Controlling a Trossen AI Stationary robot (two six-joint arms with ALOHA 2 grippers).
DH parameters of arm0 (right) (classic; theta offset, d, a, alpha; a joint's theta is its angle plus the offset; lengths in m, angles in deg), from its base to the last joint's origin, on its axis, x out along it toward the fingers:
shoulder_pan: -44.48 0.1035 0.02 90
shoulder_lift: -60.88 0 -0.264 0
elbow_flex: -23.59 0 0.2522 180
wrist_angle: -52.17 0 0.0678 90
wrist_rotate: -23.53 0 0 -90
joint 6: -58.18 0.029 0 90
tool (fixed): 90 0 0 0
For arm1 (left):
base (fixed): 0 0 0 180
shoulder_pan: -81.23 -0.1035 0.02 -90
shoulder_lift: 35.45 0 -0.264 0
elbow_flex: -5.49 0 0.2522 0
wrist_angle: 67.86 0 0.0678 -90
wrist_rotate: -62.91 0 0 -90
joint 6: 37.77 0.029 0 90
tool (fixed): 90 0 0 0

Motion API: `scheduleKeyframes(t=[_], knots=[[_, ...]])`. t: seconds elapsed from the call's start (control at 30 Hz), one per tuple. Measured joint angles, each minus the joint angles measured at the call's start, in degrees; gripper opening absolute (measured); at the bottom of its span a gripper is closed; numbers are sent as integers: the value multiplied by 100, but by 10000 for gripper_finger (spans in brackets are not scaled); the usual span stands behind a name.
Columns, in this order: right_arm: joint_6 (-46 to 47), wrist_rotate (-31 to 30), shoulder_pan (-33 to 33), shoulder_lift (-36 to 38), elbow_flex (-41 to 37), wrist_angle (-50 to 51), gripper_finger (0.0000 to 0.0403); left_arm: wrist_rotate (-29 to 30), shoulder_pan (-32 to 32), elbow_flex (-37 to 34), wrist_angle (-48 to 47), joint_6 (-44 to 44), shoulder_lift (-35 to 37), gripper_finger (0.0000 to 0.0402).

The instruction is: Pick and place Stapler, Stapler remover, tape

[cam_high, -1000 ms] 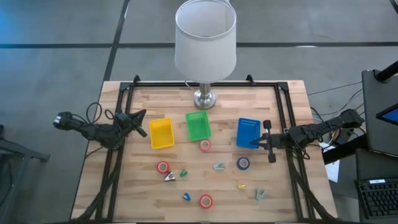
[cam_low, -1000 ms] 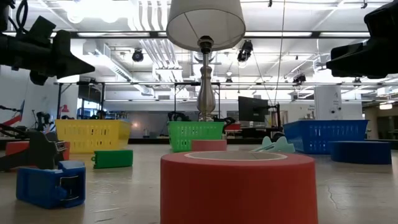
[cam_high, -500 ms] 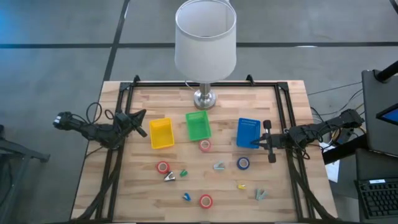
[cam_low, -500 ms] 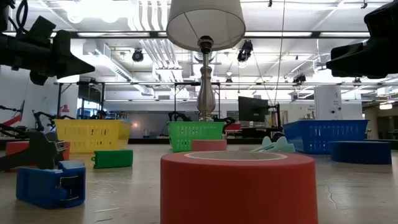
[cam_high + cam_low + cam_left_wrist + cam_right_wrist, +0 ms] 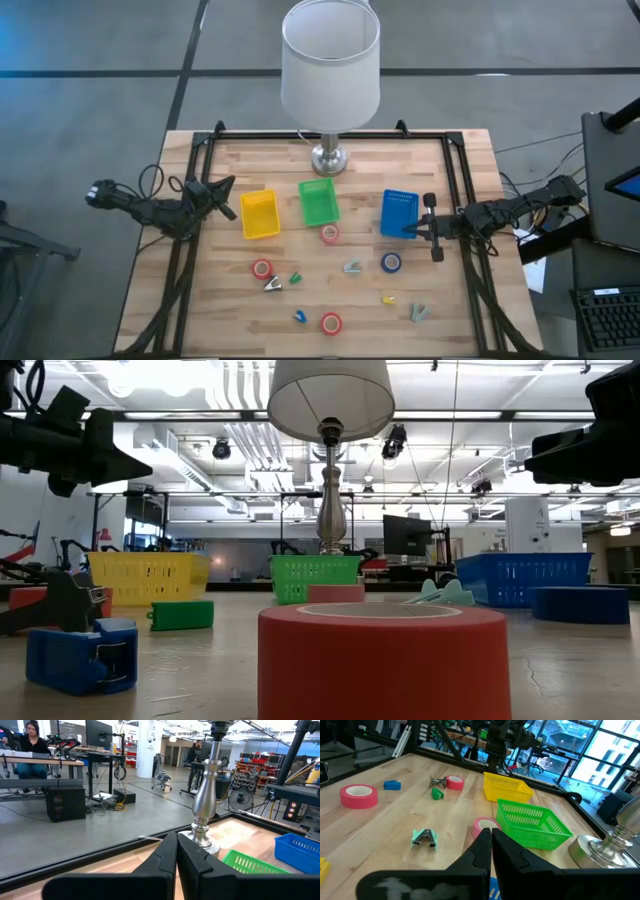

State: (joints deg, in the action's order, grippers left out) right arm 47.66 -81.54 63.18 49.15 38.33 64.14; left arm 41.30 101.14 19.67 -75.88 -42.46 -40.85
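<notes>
Three red tape rolls and a blue tape roll lie flat on the wooden table. Small staplers lie among them: green, blue and yellow. The staple removers are a dark one and two teal ones. My left gripper hangs shut above the left edge, beside the yellow tray. My right gripper hangs shut above the right edge, at the blue tray. Neither holds anything.
A green tray stands between the yellow and blue ones. A lamp with a white shade stands on its metal base at the far middle. A black frame runs along the table's edges. People sit in the room behind.
</notes>
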Motion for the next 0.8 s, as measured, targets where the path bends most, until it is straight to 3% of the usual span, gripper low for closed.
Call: scheduleKeyframes(t=[0.67,0.8], knots=[[-2,0,2,0,-1,-2,8,1,-1,1,0,0,1,12],[-526,0,-1,2,0,-6,8,-1,-2,1,0,0,2,12]])
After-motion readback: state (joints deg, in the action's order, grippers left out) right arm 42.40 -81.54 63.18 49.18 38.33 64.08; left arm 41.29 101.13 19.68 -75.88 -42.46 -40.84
